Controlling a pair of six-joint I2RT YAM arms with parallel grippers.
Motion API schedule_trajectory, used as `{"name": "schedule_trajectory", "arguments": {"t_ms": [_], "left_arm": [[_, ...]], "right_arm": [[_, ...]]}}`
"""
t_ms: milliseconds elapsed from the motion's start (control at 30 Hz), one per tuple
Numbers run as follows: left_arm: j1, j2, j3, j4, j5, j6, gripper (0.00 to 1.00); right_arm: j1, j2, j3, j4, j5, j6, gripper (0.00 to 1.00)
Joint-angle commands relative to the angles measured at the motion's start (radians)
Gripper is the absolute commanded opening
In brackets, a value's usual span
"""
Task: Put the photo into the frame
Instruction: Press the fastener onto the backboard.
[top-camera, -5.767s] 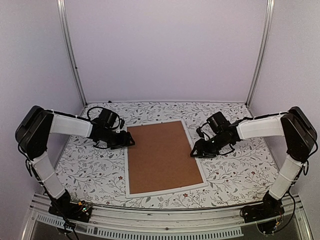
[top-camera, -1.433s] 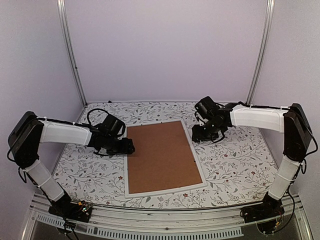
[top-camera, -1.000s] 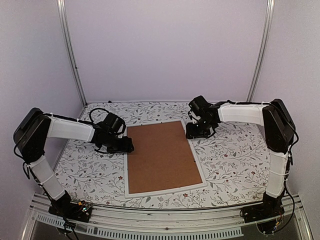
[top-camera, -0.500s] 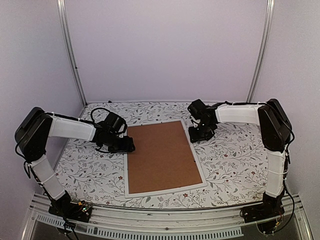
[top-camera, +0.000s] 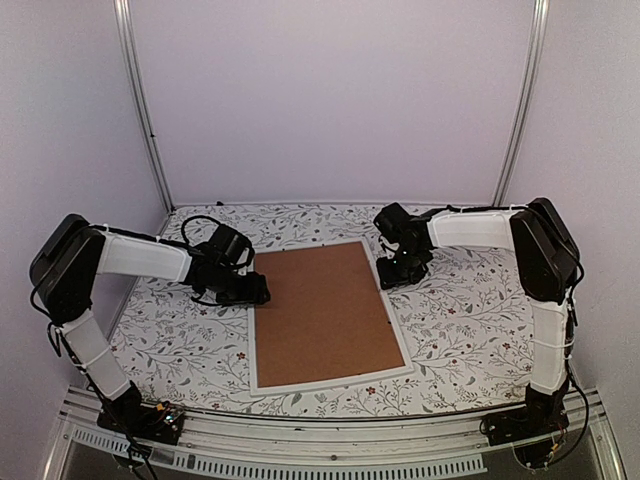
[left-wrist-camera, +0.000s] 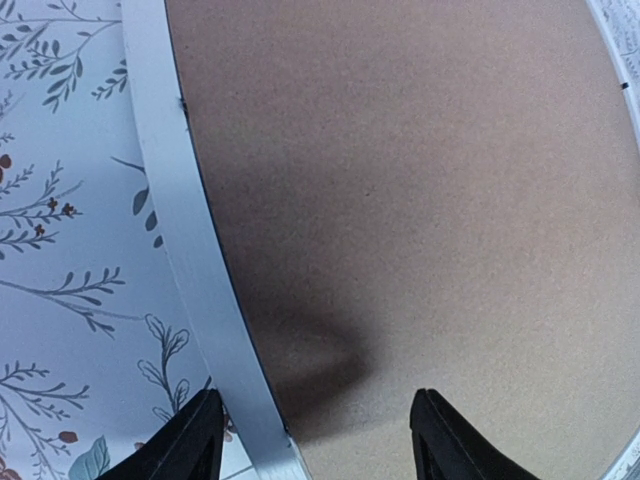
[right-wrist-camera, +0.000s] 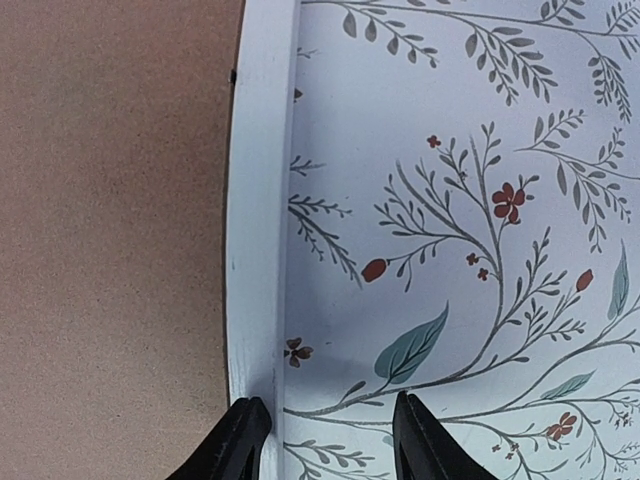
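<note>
Right gripper (top-camera: 391, 277) now further up frame (top-camera: 330, 382) right rail, spread, empty; left gripper (top-camera: 262, 293) spread astride left rail. Matte brown hardboard (top-camera: 320, 310) fills thin white rectangle; floral-print tabletop (top-camera: 470, 310), lilac walls (top-camera: 330, 100).

Below me, a brown hardboard backing panel (top-camera: 320, 315) lies flat in the middle of the table cover (top-camera: 470, 320). Its long sides run away from the near edge, skewed a little. Up close I see its surface plain, matte and finely speckled, with a soft shadow across it. The cover is pale, printed with grey-green leafy sprigs and small red flowers. Lilac walls (top-camera: 330, 100) rise behind, with metal posts (top-camera: 139, 100) at the back corners. A metal rail (top-camera: 330, 440) runs along the near edge.
</note>
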Motion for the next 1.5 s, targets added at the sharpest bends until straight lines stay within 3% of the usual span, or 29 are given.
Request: {"name": "schedule_trajectory", "arguments": {"t_ms": [0,1133,1300,1467], "left_arm": [[0.008,0.015,0.003,0.032,0.015,0.012,0.67],[-0.006,0.03,-0.034,0.087,0.071,-0.018,0.66],[-0.006,0.031,-0.028,0.086,0.065,-0.013,0.65],[-0.005,0.03,-0.021,0.081,0.061,-0.008,0.66]], "right_arm": [[-0.002,0.027,0.004,-0.026,-0.008,-0.005,0.47],[0.088,0.118,0.055,-0.069,0.036,0.058,0.46],[0.088,0.044,0.039,-0.026,-0.003,0.051,0.45],[0.049,-0.074,-0.001,0.071,-0.15,0.04,0.47]]}}
